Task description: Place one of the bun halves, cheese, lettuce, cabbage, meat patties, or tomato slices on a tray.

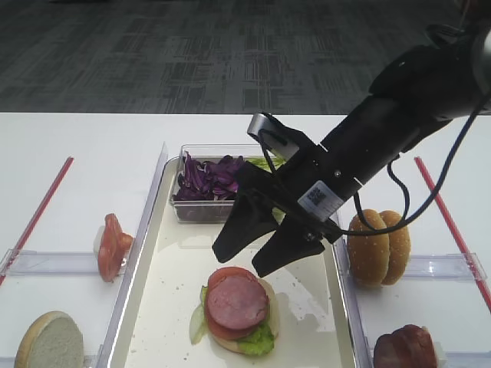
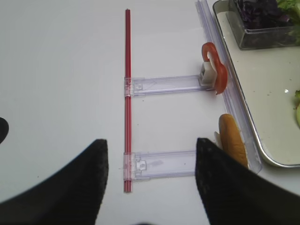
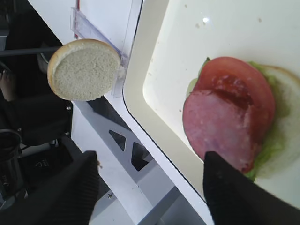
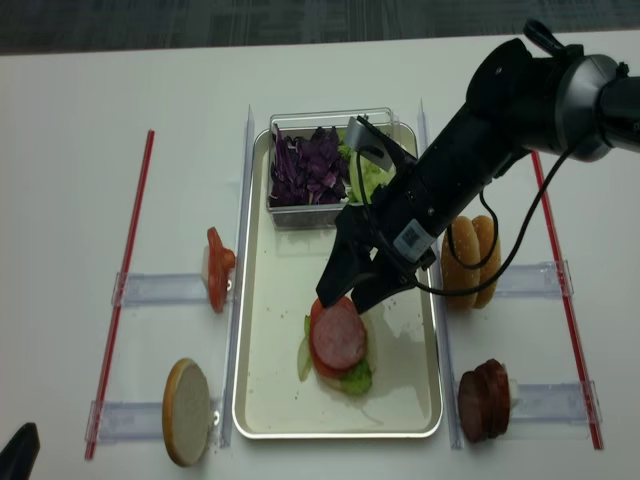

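While the right gripper (image 1: 262,249) hangs over the tray (image 1: 157,307), its 2 black fingers (image 1: 238,226) are spread wide and hold nothing. Just below the fingertips lies a stack near the front of the tray: a meat patty (image 1: 236,301) on top, a tomato slice (image 1: 230,274) under it, then lettuce (image 1: 257,342) and a pale bun base (image 3: 290,140). In the right wrist view the patty covers the left part of the tomato slice, and 1 fingertip shows in front of the patty's edge; I cannot tell if it touches.

At the far end of the tray stands a clear box (image 1: 201,209) with purple cabbage (image 1: 207,178) and some green leaves beside it.

Left of the tray, tomato slices (image 1: 111,245) stand on edge in a clear holder (image 1: 46,263), and a cut bun half (image 1: 51,340) stands nearer the front. Right of the tray are 2 sesame buns (image 1: 377,245) and more patties (image 1: 404,349) on edge.

The left gripper (image 2: 150,183) is over the bare table (image 2: 61,93), well apart from the tray, its fingers spread and holding nothing.
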Robot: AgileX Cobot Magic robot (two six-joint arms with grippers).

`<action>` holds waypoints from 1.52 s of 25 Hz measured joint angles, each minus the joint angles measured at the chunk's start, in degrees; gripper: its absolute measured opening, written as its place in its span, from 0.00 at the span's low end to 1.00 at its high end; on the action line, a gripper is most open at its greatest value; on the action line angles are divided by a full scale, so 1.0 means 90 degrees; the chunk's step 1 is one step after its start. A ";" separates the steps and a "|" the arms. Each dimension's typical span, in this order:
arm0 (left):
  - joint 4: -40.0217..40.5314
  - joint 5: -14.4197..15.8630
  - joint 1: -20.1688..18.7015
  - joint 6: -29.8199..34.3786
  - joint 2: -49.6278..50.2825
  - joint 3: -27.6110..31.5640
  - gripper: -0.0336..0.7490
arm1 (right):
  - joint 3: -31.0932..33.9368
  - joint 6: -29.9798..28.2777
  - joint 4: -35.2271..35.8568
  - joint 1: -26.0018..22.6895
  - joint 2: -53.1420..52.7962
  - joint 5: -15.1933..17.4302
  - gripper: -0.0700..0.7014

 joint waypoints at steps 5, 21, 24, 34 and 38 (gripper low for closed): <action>0.0000 0.0000 0.0000 0.0000 0.0000 0.0000 0.53 | 0.0000 0.0554 -0.0491 0.0000 -0.0343 0.0041 0.74; 0.0000 0.0000 0.0000 0.0000 0.0000 0.0000 0.53 | 0.0000 0.1921 -0.2239 0.0000 -0.1579 0.0159 0.70; 0.0000 0.0000 0.0000 0.0000 0.0000 0.0000 0.53 | 0.0000 0.2141 -0.2701 0.0000 -0.1786 0.0190 0.67; 0.0000 0.0000 0.0000 0.0000 0.0000 0.0000 0.53 | 0.0000 0.3008 -0.4091 0.0000 -0.2397 0.0254 0.62; 0.0000 0.0000 0.0000 0.0000 0.0000 0.0000 0.53 | 0.0000 0.3380 -0.4820 0.0000 -0.2577 0.0285 0.62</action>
